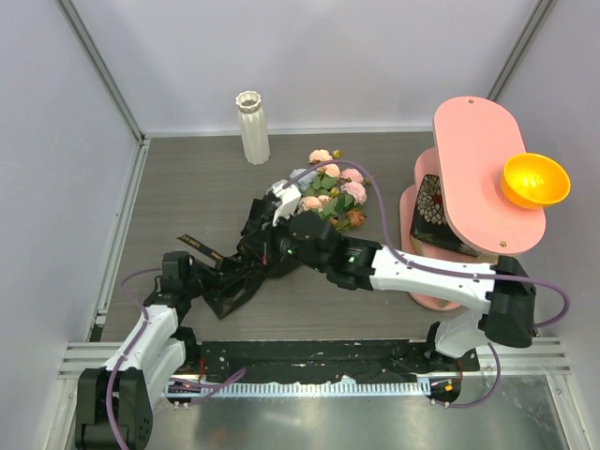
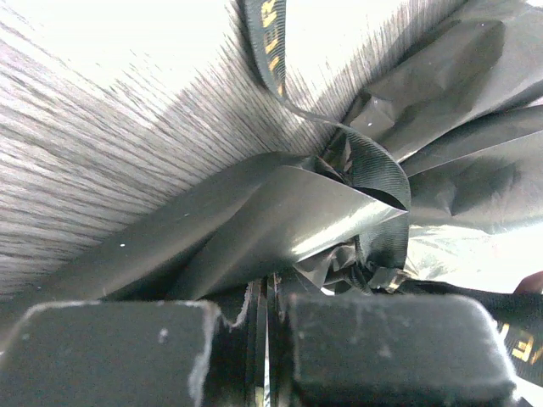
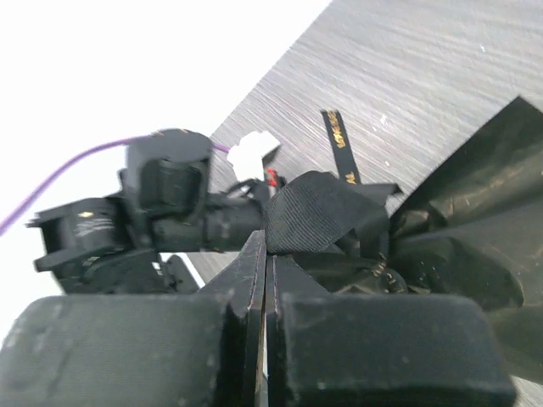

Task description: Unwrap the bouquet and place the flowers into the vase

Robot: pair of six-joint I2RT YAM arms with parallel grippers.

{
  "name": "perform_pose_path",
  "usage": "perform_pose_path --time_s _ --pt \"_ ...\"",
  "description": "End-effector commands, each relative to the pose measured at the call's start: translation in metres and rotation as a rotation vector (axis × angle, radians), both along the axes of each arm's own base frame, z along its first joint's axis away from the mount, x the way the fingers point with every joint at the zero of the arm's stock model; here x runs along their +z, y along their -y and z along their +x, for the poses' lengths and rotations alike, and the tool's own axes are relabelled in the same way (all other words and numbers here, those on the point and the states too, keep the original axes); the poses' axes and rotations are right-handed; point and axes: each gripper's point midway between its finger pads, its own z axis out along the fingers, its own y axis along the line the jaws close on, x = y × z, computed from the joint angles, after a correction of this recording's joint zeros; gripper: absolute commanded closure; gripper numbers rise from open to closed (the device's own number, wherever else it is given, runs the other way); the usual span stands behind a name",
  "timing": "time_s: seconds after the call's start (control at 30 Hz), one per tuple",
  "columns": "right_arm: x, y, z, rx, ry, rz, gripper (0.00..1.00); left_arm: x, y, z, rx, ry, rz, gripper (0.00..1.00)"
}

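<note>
**Left side.** The left gripper [image 1: 217,274] lies low over the table [image 1: 187,187], pointing right at the narrow end of the bouquet [image 1: 281,234]. In the left wrist view its fingers [image 2: 110,356] are pressed together, with a thin edge of the black paper [image 2: 280,220] pinched in the slit between them. A ribbon [image 1: 195,244] tail with gold lettering lies flat on the table just beyond this gripper. In the wrist view it curls up from a crumpled knot.

**Centre.** The bouquet lies on its side in the middle of the table, narrow end towards the left arm and blooms towards the right rear. The paper is creased and splayed into loose folds. The vase [image 1: 252,127] stands upright at the back edge, well apart from the bouquet. The right gripper [image 1: 265,253] reaches in from the right and is raised above the table close to the left one. In the right wrist view its fingers [image 3: 119,356] are closed tight, and black woven ribbon is at their tips. A loop of ribbon sits just behind. The flowers [image 1: 333,192], pink, peach and rust, with green leaves, lie at the wide mouth of the paper beside the right arm.

**Right side.** A pink stand [image 1: 478,159] occupies the right edge. An orange bowl [image 1: 535,180] rests on its top shelf.
</note>
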Motion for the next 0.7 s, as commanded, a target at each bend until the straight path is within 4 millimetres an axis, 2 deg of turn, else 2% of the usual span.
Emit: perform_pose_path --time_s 0.0,0.03,0.17,0.2,0.23,0.3,0.4,0.43,0.47,0.53,0.57,0.6,0.67 --pt "0.096 0.012 -0.014 0.037 0.064 0.222 0.99 -0.015 -0.011 -0.002 0.031 -0.012 0.068 1.00" --pt "0.115 0.020 -0.019 0.048 0.082 0.265 0.99 -0.015 -0.012 -0.002 0.033 -0.012 0.069 1.00" --pt "0.154 0.042 -0.041 0.117 0.148 0.414 0.99 -0.015 -0.010 -0.002 0.028 -0.006 0.064 1.00" --pt "0.173 0.049 -0.047 0.132 0.182 0.498 0.99 -0.014 -0.010 -0.002 0.026 -0.003 0.062 1.00" --pt "0.165 0.051 -0.050 0.145 0.184 0.508 0.99 -0.013 -0.010 -0.002 0.026 0.000 0.062 1.00" --pt "0.185 0.064 -0.062 0.183 0.248 0.595 0.99 -0.009 -0.009 0.001 0.027 0.018 0.057 1.00" --pt "0.180 0.074 -0.078 0.246 0.304 0.615 0.99 -0.004 -0.008 0.003 0.023 0.036 0.050 1.00" --pt "0.174 0.077 -0.076 0.236 0.317 0.582 0.99 -0.002 -0.007 0.003 0.017 0.042 0.042 1.00" --pt "0.148 0.078 -0.059 0.147 0.268 0.472 0.99 0.002 -0.005 0.005 0.010 0.054 0.038 1.00" --pt "0.122 0.090 -0.041 0.024 0.226 0.336 0.99 0.008 -0.001 0.005 -0.012 0.076 0.024 0.98" --pt "0.080 0.102 -0.030 -0.051 0.169 0.172 0.99 0.012 -0.001 0.006 -0.016 0.088 0.021 0.98" --pt "0.066 0.120 -0.015 -0.168 0.169 0.098 0.99 0.014 0.000 0.006 -0.024 0.096 0.020 0.97" --pt "0.009 0.156 -0.007 -0.279 0.126 -0.150 0.99 0.021 0.000 0.007 -0.030 0.121 0.027 0.92"
